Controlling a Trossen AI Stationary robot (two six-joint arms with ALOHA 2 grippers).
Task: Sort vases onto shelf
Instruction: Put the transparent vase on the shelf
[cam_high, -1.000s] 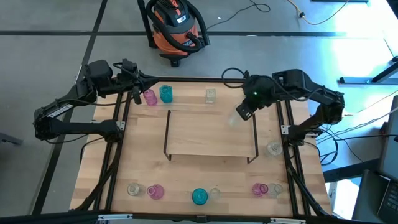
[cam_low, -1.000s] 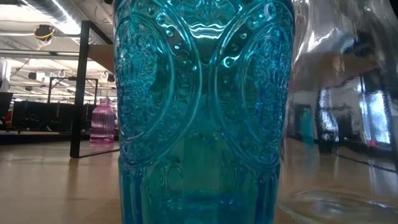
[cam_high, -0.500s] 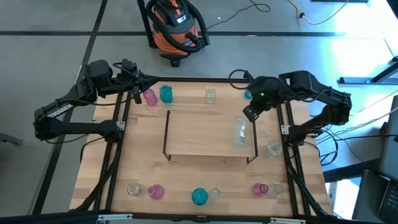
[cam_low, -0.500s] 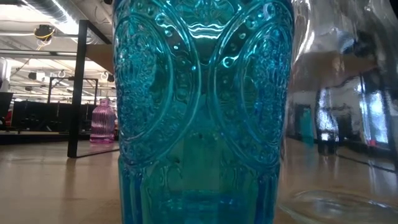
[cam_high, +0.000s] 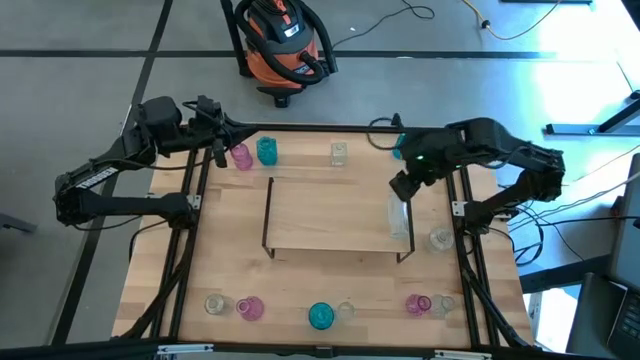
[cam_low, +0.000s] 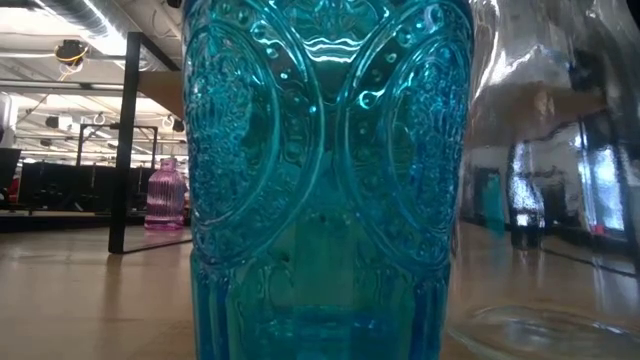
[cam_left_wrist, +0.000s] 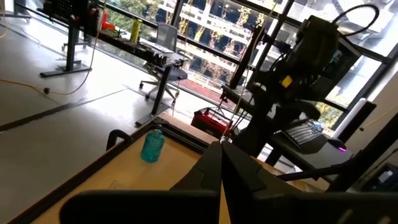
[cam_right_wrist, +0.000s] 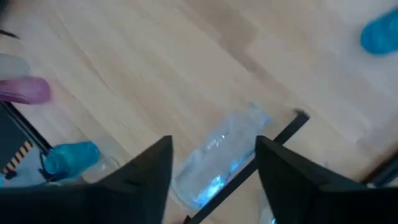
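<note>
right pincer (cam_high: 401, 188): fingers spread apart, nothing between them. It hangs over the right end of the shelf (cam_high: 330, 215), just above a clear vase (cam_high: 399, 218), so my read is it's let go on purpose to leave the vase there.
clear vase: it's on the shelf's right edge, right by the dark end bracket. In the right wrist view it (cam_right_wrist: 219, 155) looks stretched out long rather than upright, so it may be tipped over, but that view is too blurry to swear to it.
left pincer (cam_left_wrist: 221, 163): clamped tight on nothing, parked off the far-left corner of the surface (cam_high: 230, 270), out of the way while the other arm works.
far row: pink vase (cam_high: 241, 156), teal vase (cam_high: 266, 151) and a small clear one (cam_high: 339, 152) lined up behind the shelf, unsorted.
near row: more vases along the front edge, including a big teal one (cam_high: 320, 316) that fills the low view (cam_low: 320, 180), so that camera tells you next to nothing.
progress: only that one vase on the shelf, so I'd call it early days.
worry: if it really is lying down so near the edge, it could roll off.
</note>
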